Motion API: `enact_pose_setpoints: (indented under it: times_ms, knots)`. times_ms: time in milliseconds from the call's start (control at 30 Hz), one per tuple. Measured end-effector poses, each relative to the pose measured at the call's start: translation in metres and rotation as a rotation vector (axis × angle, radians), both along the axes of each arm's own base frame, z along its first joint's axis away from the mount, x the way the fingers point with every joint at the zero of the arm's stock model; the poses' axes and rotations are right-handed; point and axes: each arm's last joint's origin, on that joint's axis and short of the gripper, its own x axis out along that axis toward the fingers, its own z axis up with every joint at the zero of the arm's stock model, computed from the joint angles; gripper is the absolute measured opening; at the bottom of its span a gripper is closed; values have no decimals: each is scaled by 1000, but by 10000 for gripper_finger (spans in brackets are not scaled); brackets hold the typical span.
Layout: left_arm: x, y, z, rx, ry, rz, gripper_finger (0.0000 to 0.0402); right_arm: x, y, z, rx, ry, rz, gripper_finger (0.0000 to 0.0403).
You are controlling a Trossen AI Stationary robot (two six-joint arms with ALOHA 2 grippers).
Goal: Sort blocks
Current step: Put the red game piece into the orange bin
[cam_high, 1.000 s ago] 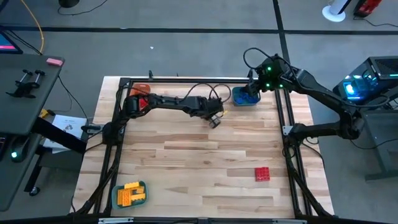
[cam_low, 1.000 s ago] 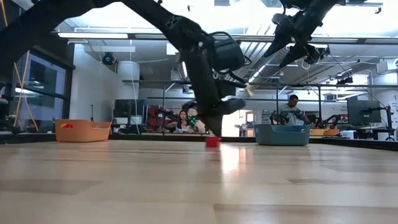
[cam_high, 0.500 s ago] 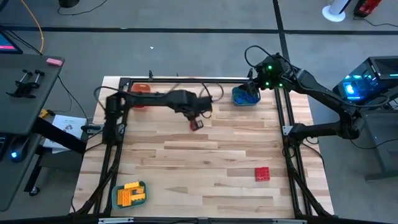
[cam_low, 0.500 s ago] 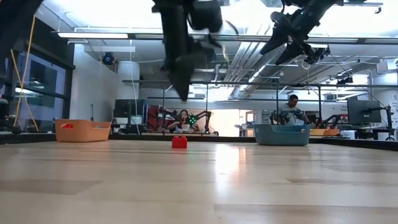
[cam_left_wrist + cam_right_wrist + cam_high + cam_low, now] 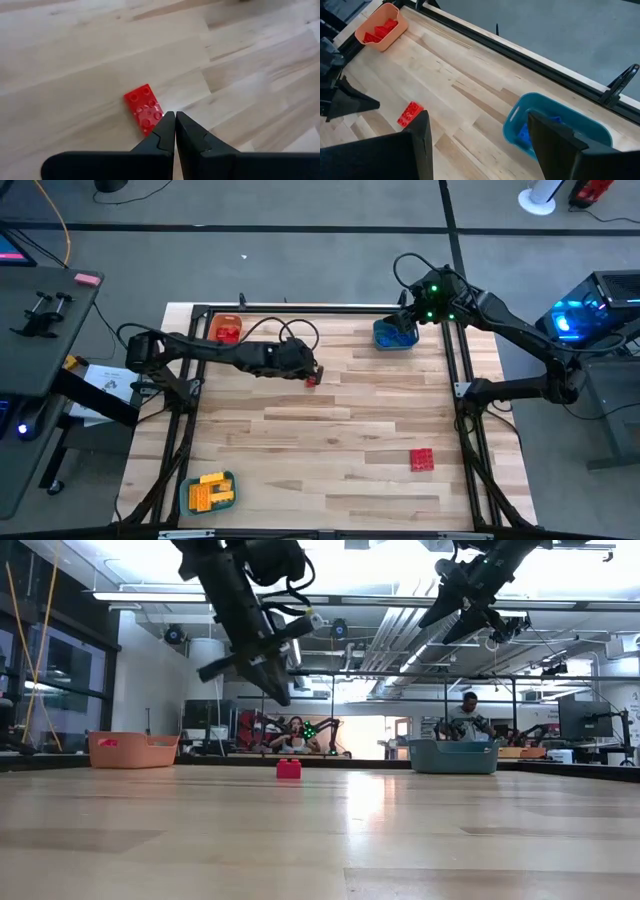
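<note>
Your left gripper hangs above the table with its jaws pressed together and nothing between them; a single red block lies flat on the wood just beside its tip, and in the left wrist view that block shows just left of the fingertips. Your right gripper hovers over the teal tray at the far right corner, jaws partly open and empty, with blue blocks lying in that tray.

You have three trays: the teal one, an orange tray at the far left corner holding red blocks, and a third tray at the near left corner holding yellow blocks. Two red blocks lie loose on the table: the one by your left gripper, and a squarer one well apart toward the near right. People sit in the room beyond the table.
</note>
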Motion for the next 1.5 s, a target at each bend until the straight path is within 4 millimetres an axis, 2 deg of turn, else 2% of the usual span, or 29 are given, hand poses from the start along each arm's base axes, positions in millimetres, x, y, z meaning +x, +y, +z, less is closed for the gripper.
enact_pose_setpoints:
  times_ms: [133, 300, 400, 500, 767, 900, 1000, 1300, 1400, 1500]
  knots:
    - [4, 2, -8, -9, 3, 10, 4, 0, 0, 0, 0, 0, 0, 210]
    - [13, 12, -28, -71, -24, 103, 31, 0, 0, 0, 0, 1, 0, 210]
    - [29, 21, -36, -79, -92, -63, 29, 2, -2, -2, 4, 5, 1, 210]
    - [41, 28, -45, -104, -99, -253, 6, 5, -4, -4, 6, 8, 2, 210]
    - [56, 38, -58, 45, 221, -602, 0, 14, -11, -13, 38, 30, 12, 210]
    - [59, 37, -62, 92, 271, -718, 0, 16, -11, -16, 50, 34, 11, 210]
    - [57, 34, -62, 93, 308, -762, 0, 17, -12, -15, 53, 23, 3, 210]
    - [34, 28, -71, -49, 520, -779, 0, 17, -12, -15, 69, 7, -20, 210]
    - [22, 25, -66, -108, 611, -784, 0, 17, -12, -15, 68, 5, -20, 210]
    - [11, 20, -52, -139, 661, -793, 0, 18, -12, -14, 63, -2, -20, 210]
